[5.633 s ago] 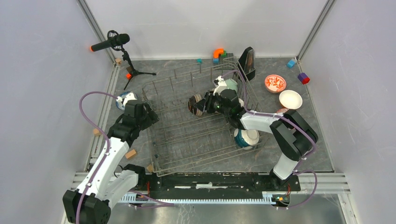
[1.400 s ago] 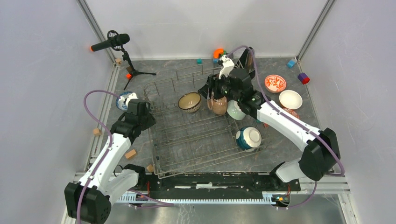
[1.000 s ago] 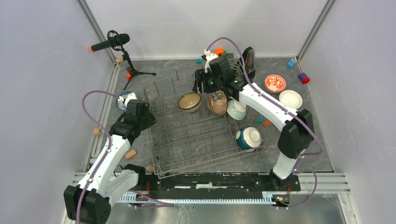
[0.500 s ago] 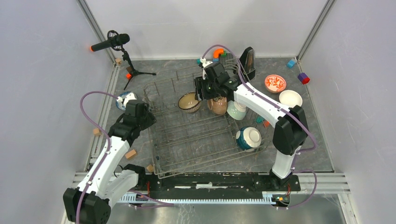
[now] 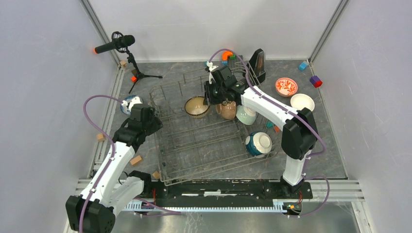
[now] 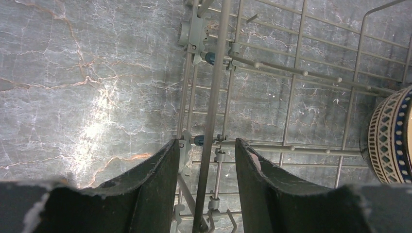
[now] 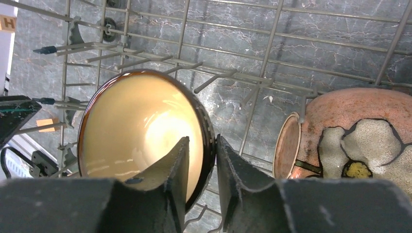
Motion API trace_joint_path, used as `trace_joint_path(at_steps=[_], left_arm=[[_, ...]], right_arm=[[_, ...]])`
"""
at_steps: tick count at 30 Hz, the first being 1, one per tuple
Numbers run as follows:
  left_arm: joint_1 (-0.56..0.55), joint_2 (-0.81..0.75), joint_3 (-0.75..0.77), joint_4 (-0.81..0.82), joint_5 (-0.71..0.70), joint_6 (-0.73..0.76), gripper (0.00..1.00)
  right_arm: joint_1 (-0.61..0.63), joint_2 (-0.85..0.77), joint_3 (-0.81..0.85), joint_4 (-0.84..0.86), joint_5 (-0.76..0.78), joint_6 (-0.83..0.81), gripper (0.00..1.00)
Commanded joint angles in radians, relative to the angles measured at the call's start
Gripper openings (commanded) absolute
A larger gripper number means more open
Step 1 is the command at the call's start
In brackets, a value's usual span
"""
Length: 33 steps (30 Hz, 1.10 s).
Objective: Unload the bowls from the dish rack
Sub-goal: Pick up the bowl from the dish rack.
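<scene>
The grey wire dish rack (image 5: 204, 145) fills the middle of the table. A tan bowl (image 5: 196, 106) (image 7: 141, 126) with a dark rim sits tilted, open side up, among the rack's far tines. My right gripper (image 5: 209, 99) (image 7: 202, 145) is closing on its rim, one finger inside and one outside. Beside it in the rack are a pink-brown bowl (image 5: 227, 109) (image 7: 350, 131), a mint green bowl (image 5: 246, 115) and a teal bowl (image 5: 257, 143). My left gripper (image 5: 147, 122) (image 6: 208, 145) is open astride the rack's left side wire (image 6: 214, 97), not touching it.
A red-floral bowl (image 5: 286, 87) and a white bowl (image 5: 302, 103) lie on the table right of the rack, a blue-white bowl (image 5: 127, 104) to its left. A microphone stand (image 5: 136, 73), a black wedge (image 5: 257, 60) and coloured blocks (image 5: 316, 81) stand at the back.
My right arm swung left from above the pink-brown bowl, came down over the tan bowl, and its jaws narrowed onto the rim. The left arm has stayed put.
</scene>
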Motion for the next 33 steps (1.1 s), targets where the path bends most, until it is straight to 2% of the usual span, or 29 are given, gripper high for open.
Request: trace_joint_path(at_steps=[1, 8, 16, 18, 21, 23, 26, 30, 33], left_arm=[[-0.001, -0.017, -0.001, 0.016, 0.005, -0.030, 0.53], [-0.001, -0.018, -0.002, 0.018, 0.005, -0.031, 0.52], [-0.002, 0.007, 0.021, 0.027, 0.010, -0.025, 0.53], [-0.001, 0.010, 0.033, 0.022, 0.007, -0.023, 0.57], [-0.001, -0.002, 0.058, 0.012, 0.014, -0.027, 0.68], [-0.001, -0.010, 0.090, -0.006, 0.026, -0.033, 0.77], [-0.001, -0.021, 0.157, -0.025, 0.039, -0.033, 0.99], [-0.002, -0.026, 0.256, -0.032, 0.048, -0.054, 1.00], [-0.002, -0.019, 0.311, 0.027, 0.105, -0.065, 1.00]], right_arm=[[0.007, 0.000, 0.024, 0.028, -0.029, 0.018, 0.26], [0.006, -0.010, 0.028, 0.043, -0.039, 0.032, 0.00], [0.007, -0.059, 0.081, 0.079, -0.056, 0.045, 0.00], [0.007, -0.106, 0.073, 0.108, -0.059, 0.038, 0.00], [0.007, -0.203, 0.003, 0.210, -0.089, -0.004, 0.00], [0.009, -0.306, -0.076, 0.293, -0.105, -0.054, 0.00], [0.032, -0.458, -0.224, 0.399, -0.105, -0.160, 0.00], [0.106, -0.645, -0.401, 0.456, -0.083, -0.316, 0.00], [0.194, -0.738, -0.488, 0.429, 0.003, -0.441, 0.00]])
